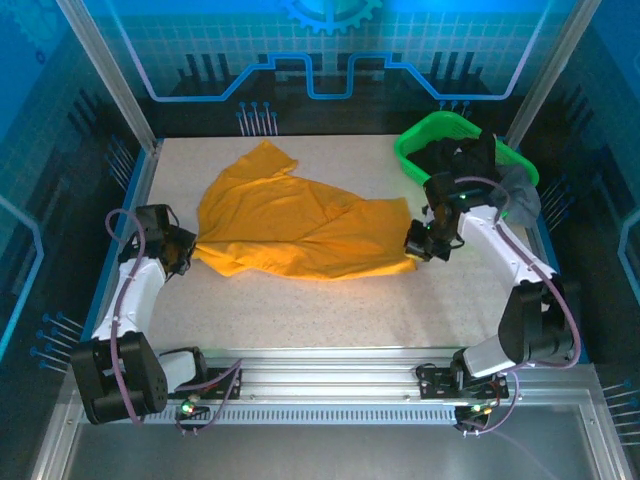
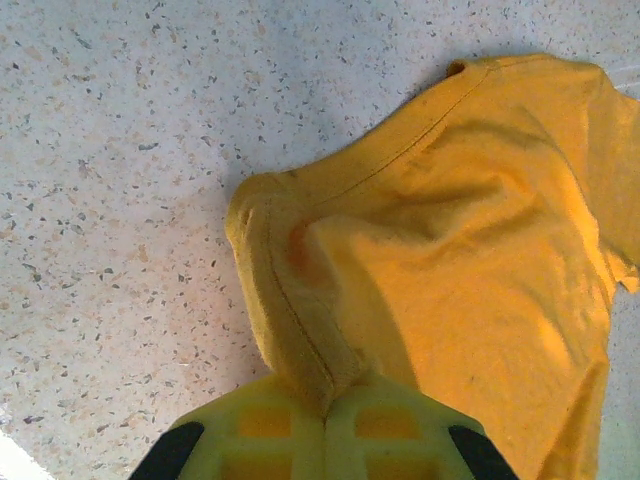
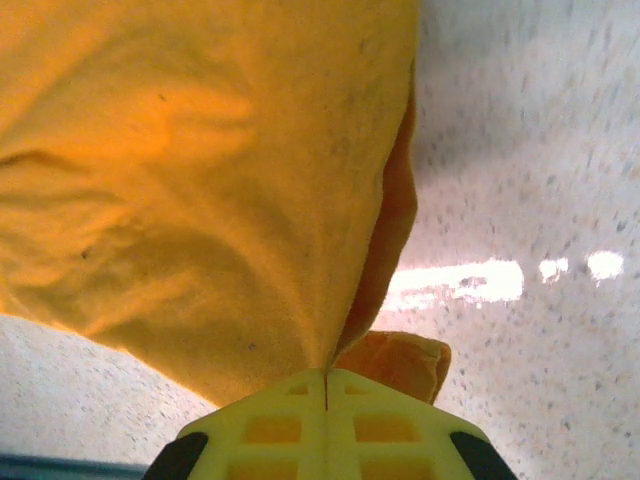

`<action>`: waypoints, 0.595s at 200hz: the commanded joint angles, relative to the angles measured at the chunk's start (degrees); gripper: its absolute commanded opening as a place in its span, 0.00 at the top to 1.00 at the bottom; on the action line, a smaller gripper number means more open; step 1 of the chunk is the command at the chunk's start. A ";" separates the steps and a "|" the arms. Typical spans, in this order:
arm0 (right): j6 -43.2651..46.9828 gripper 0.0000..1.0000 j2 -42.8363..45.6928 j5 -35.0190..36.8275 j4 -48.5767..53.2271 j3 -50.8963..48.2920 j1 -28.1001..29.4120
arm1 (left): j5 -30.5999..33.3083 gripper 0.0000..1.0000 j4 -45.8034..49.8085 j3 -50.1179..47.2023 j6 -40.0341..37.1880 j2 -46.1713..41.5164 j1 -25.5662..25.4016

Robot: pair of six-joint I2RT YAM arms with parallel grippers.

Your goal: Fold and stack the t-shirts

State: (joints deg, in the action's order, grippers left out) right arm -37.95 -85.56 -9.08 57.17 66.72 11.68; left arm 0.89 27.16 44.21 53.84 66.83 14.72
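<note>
An orange-yellow t-shirt (image 1: 300,225) lies crumpled across the middle of the speckled table, stretched between both arms. My left gripper (image 1: 187,252) pinches its left corner; in the left wrist view a hemmed fold of the t-shirt (image 2: 300,300) runs into the shut gripper (image 2: 326,408). My right gripper (image 1: 413,248) holds the right corner; in the right wrist view the t-shirt (image 3: 200,180) hangs from the shut gripper (image 3: 326,380), lifted off the table.
A bright green plastic basket (image 1: 420,140) with dark contents stands at the back right, close behind the right arm. The speckled table (image 1: 330,310) is bare in front of the shirt. Frame posts and a rail bound the table.
</note>
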 commanded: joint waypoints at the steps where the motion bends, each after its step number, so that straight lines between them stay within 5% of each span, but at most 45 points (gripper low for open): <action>1: -2.72 1.00 -4.88 -3.21 0.22 -2.73 -1.39 | 1.03 1.00 -0.44 -0.06 -1.23 0.78 -0.22; 45: -0.31 1.00 -23.94 -0.77 -2.23 10.25 -6.54 | 0.59 1.00 -1.49 -0.69 -1.69 2.73 -0.22; 65: -0.01 0.92 -29.28 -0.03 -0.66 15.85 -6.59 | 0.66 1.00 -1.53 -0.42 -2.26 3.53 -0.22; 93: -0.64 0.70 -28.78 3.57 -0.32 15.58 -6.66 | 0.78 1.00 -1.04 -0.13 -2.72 3.41 -0.22; 119: -1.88 0.59 -21.46 7.72 -3.84 8.92 -6.75 | 0.39 1.00 -0.79 -0.06 -2.51 3.04 -0.22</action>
State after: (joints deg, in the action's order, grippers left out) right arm -38.68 -114.04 -6.11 53.71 80.38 5.45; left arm 0.86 26.48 44.18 52.40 70.24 14.72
